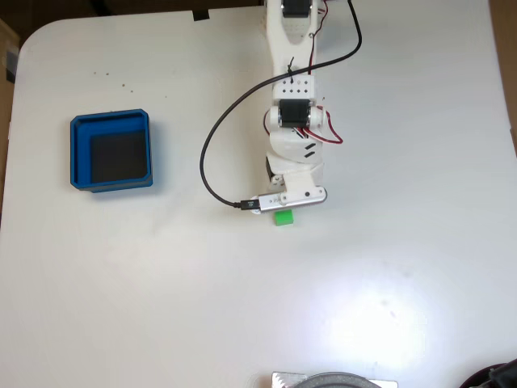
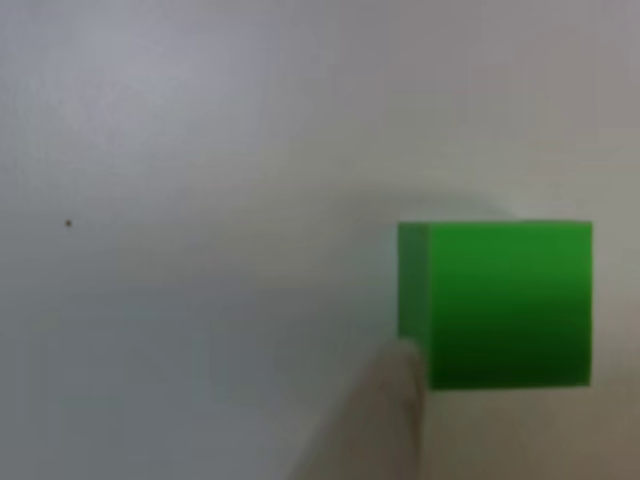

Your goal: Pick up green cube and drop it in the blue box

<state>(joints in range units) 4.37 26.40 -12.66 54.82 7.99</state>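
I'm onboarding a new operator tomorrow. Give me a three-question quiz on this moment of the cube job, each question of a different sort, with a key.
1. True or false: the green cube already lies inside the blue box.
2. In the fixed view, the blue box sits where on the table? A) left side B) right side C) bottom edge
3. Fill in: in the other view, a pale fingertip of the tool stands at the cube's lower ____ corner.

Key: 1 false, the cube lies on the table under the arm's tip; 2 A; 3 left.
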